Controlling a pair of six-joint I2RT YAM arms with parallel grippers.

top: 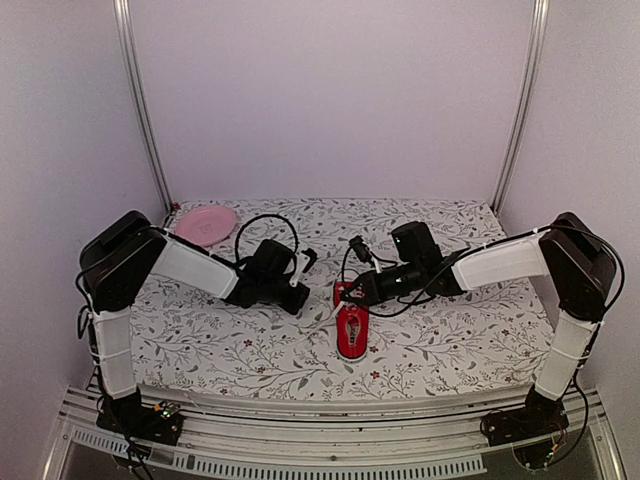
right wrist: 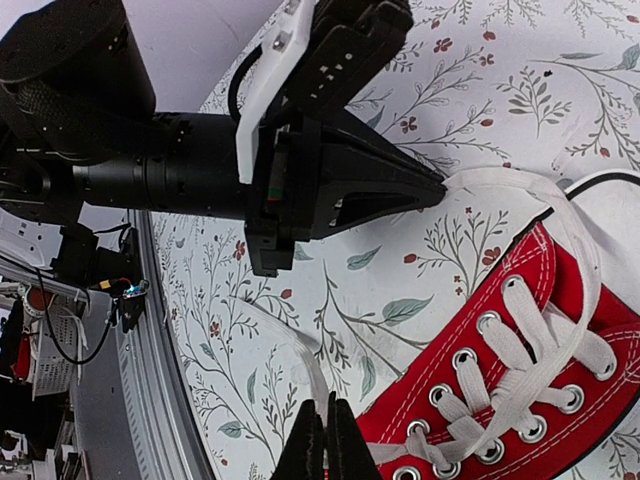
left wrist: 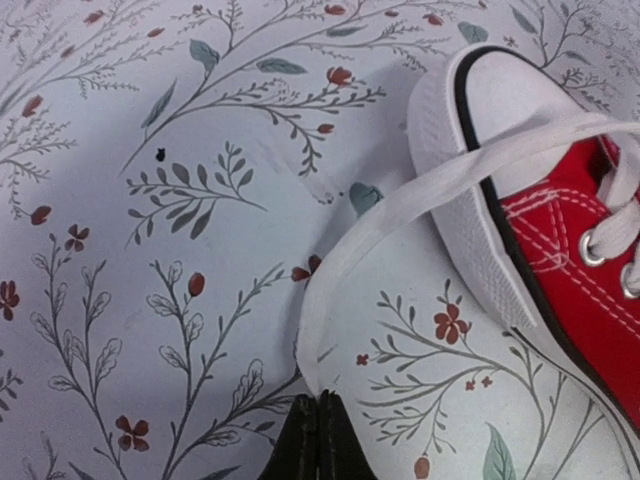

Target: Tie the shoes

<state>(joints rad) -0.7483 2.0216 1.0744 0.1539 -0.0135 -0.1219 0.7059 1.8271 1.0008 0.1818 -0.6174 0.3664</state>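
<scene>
The left gripper (left wrist: 318, 440) has its two black fingertips pressed together, clamped on the end of a flat woven white lace (left wrist: 400, 205) that runs up to the sneaker (top: 351, 335). The right gripper (right wrist: 325, 440) is closed the same way on a second lace (right wrist: 300, 350). The single sneaker is red canvas with a ribbed white rubber toe cap (left wrist: 520, 100) and round metal eyelets (left wrist: 592, 247). It lies on the flowered cloth (top: 250, 350) between both grippers. One round pink plate (top: 205, 224) sits in the far left corner.

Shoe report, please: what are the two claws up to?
Left claw shut on one lace end. Right claw shut on other lace end. Sneaker untied, upright. Pink plate well clear.
</scene>
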